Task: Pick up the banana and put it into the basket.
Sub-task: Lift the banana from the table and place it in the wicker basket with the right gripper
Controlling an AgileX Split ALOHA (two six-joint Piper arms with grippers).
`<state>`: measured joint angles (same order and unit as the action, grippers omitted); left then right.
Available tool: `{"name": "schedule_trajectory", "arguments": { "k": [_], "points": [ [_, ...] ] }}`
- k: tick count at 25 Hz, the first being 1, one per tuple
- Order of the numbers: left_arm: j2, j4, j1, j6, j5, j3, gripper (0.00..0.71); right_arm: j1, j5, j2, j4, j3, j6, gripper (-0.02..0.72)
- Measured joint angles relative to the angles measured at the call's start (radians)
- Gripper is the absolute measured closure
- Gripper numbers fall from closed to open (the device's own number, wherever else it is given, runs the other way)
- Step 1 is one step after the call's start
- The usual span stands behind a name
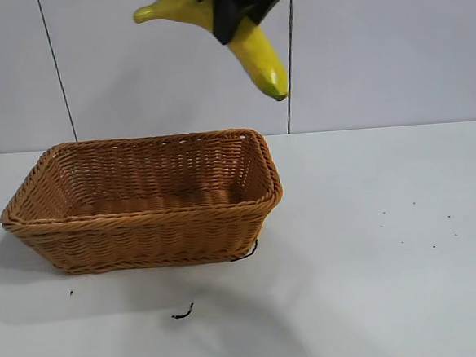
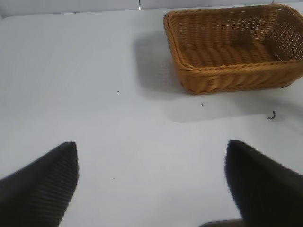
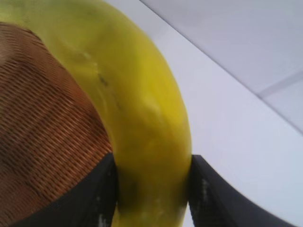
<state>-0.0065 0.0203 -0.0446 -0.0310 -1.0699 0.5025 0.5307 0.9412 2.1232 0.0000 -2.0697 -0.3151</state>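
Observation:
The yellow banana hangs high in the air above the right end of the wicker basket, its greenish tip pointing down to the right. My right gripper is shut on the banana's middle at the top of the exterior view. In the right wrist view the banana sits between the black fingers, with the basket below. My left gripper is open and empty over bare table, away from the basket.
A small black scrap lies on the white table in front of the basket. Another black bit sits at the basket's front right corner. Two thin dark cables hang against the back wall.

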Motion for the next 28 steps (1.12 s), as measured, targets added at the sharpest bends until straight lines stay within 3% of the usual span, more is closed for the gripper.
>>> {"name": "schedule_trajectory", "arguments": {
  "k": [4,8,14,22,28],
  "points": [
    [0.0,0.0,0.0,0.0,0.0,0.0,0.075,0.078,-0.092,0.057,0.0,-0.001,-0.093,0.412],
    [0.0,0.0,0.0,0.0,0.0,0.0,0.075,0.104,-0.156,0.128,0.0,-0.001,-0.119,0.412],
    [0.0,0.0,0.0,0.0,0.0,0.0,0.075,0.091,-0.162,0.223,-0.044,-0.002,-0.12,0.412],
    [0.0,0.0,0.0,0.0,0.0,0.0,0.075,0.09,-0.188,0.232,-0.007,-0.002,-0.12,0.412],
    [0.0,0.0,0.0,0.0,0.0,0.0,0.075,0.09,-0.152,0.232,0.006,-0.002,-0.128,0.412]
  ]
}}
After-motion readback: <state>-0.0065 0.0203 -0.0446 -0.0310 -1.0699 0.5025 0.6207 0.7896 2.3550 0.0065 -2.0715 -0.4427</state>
